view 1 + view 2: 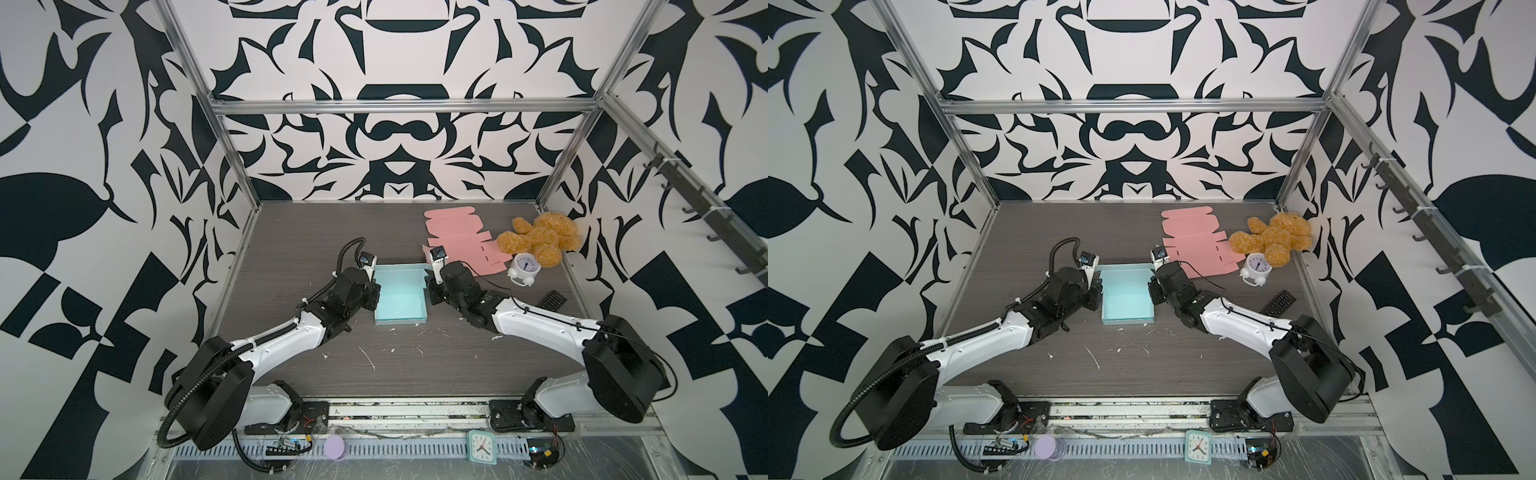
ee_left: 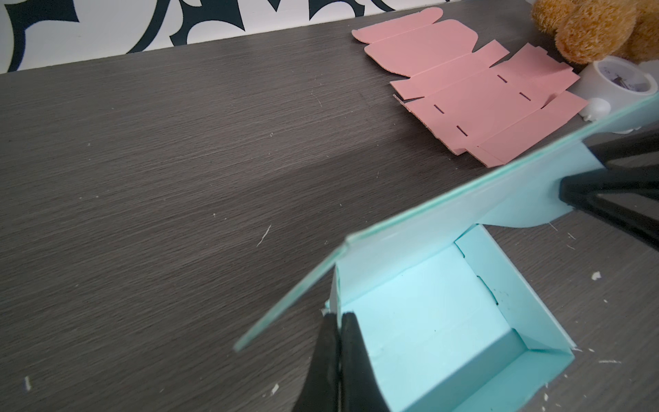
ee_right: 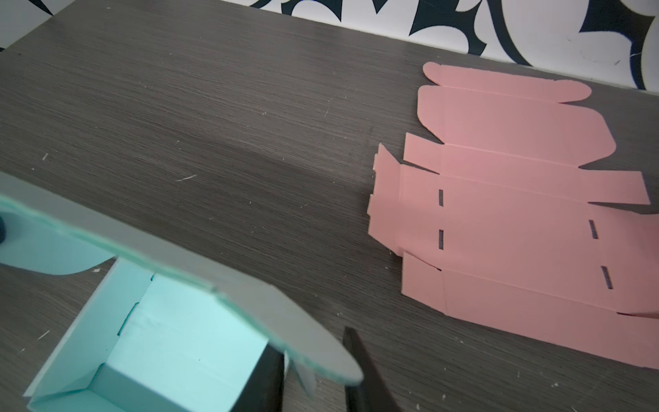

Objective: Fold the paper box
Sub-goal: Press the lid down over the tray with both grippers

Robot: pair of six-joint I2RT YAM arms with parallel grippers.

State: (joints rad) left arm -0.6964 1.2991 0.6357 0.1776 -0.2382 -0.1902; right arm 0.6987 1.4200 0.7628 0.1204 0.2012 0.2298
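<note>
- Clamping one side wall of the paper box (image 1: pixel 399 301): my left gripper (image 2: pixel 340 315), jaws closed tight on the card near the far corner, one finger inside the tray and one outside.
- Right gripper (image 3: pixel 310 342): jaws a little apart, one finger inside the opposite wall and one outside. The lid's rounded side flap (image 3: pixel 321 356) hangs in the gap. No firm pinch shows, so I count it as holding nothing.
- Box, location: directly between my two grippers, at the fingertips of both, resting on the table (image 1: pixel 415 374). The tray is formed, four walls up, open on top.
- Lid (image 2: pixel 428 214): standing up from the wall farthest from both wrists, tilted a little over the tray. Its hinge line, the long axis, runs straight from one gripper to the other.
- Key relation: that rounded side flap lies at my right gripper, so the right arm is the nearer one for tucking it. The opposite flap (image 2: pixel 289 298) juts outward past my left fingers.
- Judged next step: fold both flaps inward, then bring the lid down toward my wrists.
- Other stock beyond my right gripper: pink flat blank (image 1: pixel 461 241), plush bear (image 1: pixel 540 239), white alarm clock (image 1: pixel 525 266), all apart from the box.
</note>
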